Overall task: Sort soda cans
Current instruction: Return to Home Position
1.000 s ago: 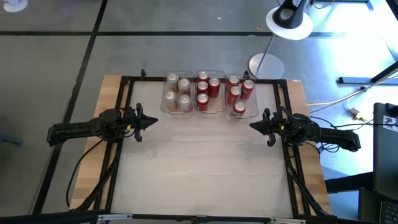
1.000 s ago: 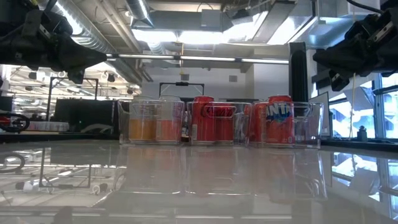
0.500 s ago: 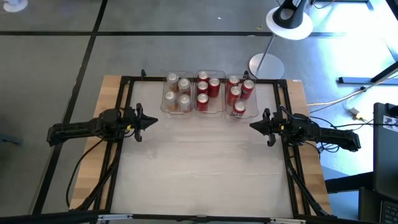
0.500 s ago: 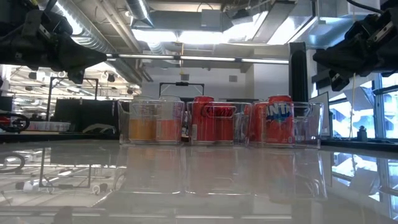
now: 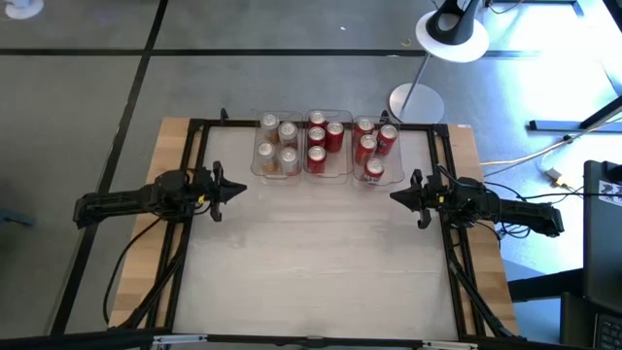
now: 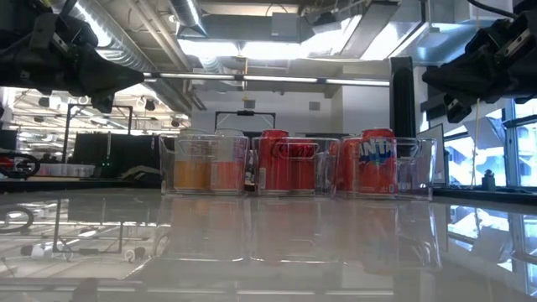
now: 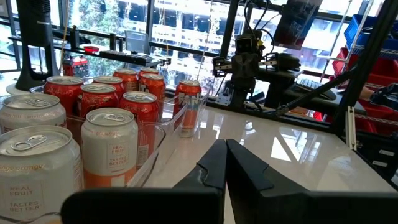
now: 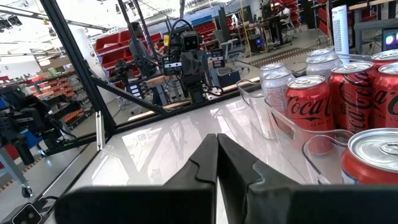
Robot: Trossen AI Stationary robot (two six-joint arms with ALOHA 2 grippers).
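Note:
Several soda cans stand upright in three clear bins at the table's far edge: pale cans (image 5: 277, 146) in the left bin (image 5: 257, 167), red cans (image 5: 324, 138) in the middle bin, red cans (image 5: 374, 148) in the right bin (image 5: 358, 181). My left gripper (image 5: 243, 189) hovers shut above the table's left side, pointing level toward the right. My right gripper (image 5: 393, 195) hovers shut above the right side, pointing level toward the left. Both are apart from the cans. The left wrist view shows the pale cans (image 7: 109, 146) close by; the right wrist view shows red cans (image 8: 309, 106).
A black frame (image 5: 311, 124) runs around the tabletop. A lamp base (image 5: 416, 102) stands on the floor beyond the far edge. The white tabletop (image 5: 311, 262) between and in front of the arms bears nothing.

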